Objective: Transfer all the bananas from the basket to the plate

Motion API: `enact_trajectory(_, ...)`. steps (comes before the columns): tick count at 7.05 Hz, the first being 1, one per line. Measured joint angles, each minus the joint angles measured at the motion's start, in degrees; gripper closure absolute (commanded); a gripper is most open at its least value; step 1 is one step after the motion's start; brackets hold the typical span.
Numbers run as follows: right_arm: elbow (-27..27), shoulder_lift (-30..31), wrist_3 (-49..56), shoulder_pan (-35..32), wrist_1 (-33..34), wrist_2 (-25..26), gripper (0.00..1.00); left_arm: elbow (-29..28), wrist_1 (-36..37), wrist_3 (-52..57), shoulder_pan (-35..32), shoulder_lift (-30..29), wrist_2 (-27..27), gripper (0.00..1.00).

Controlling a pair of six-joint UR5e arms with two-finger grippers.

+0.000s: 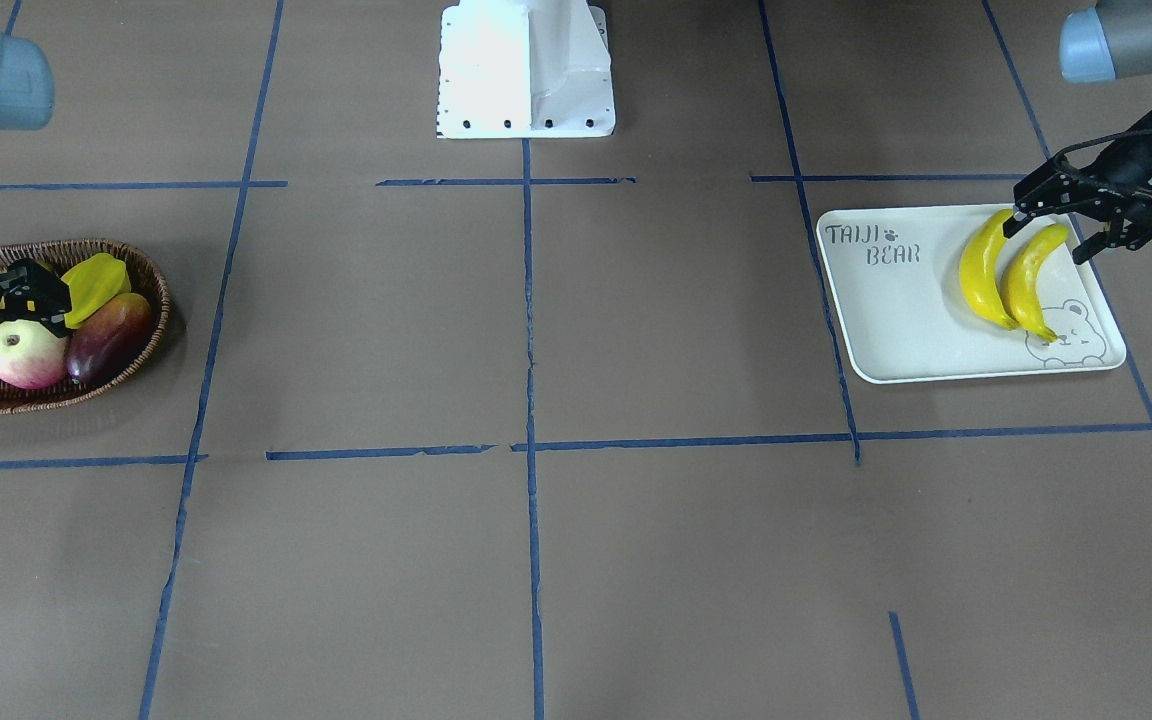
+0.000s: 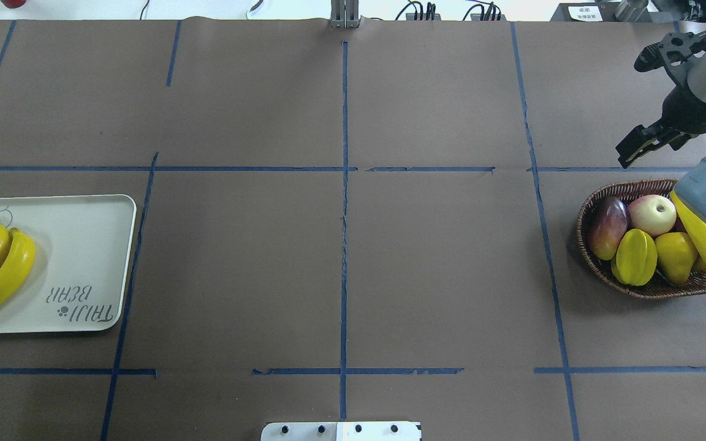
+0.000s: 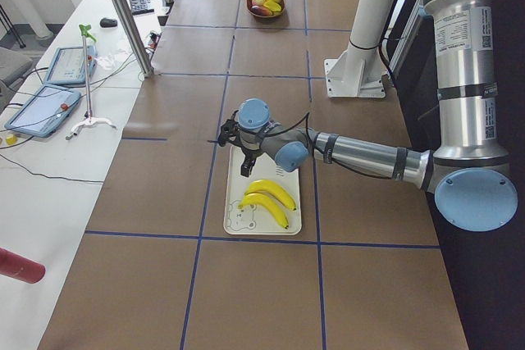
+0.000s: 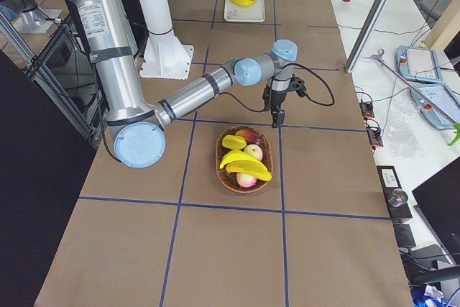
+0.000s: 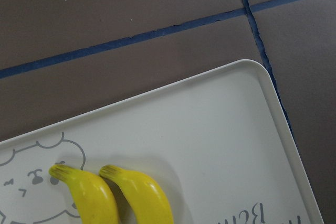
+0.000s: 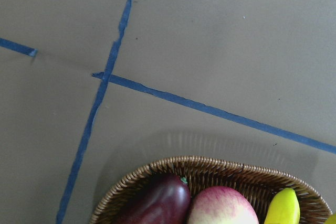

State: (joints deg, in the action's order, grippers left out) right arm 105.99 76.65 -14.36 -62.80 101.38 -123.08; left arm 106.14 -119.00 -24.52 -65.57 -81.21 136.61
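Two bananas (image 1: pixel 981 270) lie side by side on the pale "TAIJI BEAR" tray (image 1: pixel 896 320), also in the left wrist view (image 5: pixel 136 195). My left gripper (image 1: pixel 1048 232) is open and empty, just above their ends at the tray's robot-side edge. The wicker basket (image 2: pixel 592 202) holds more bananas (image 2: pixel 703 237) on its right side, partly hidden by my right arm's wrist. My right gripper (image 2: pixel 633 148) hangs above the table just beyond the basket's far rim. It looks open and holds nothing. The right wrist view shows the basket rim (image 6: pixel 210 163).
The basket also holds a red-yellow apple (image 2: pixel 652 214), a dark red mango (image 2: pixel 607 226), a ridged starfruit (image 2: pixel 635 257) and a yellow lemon-like fruit (image 2: pixel 675 254). The white robot base (image 1: pixel 526 70) stands at the table's middle edge. Blue tape lines cross the brown table.
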Motion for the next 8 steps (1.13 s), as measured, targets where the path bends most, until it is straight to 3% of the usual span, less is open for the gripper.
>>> enact_trajectory(8,-0.6,6.9,1.1,-1.6,0.0,3.5,0.04,0.1,-0.2,0.0,0.0,0.0,0.0,0.0)
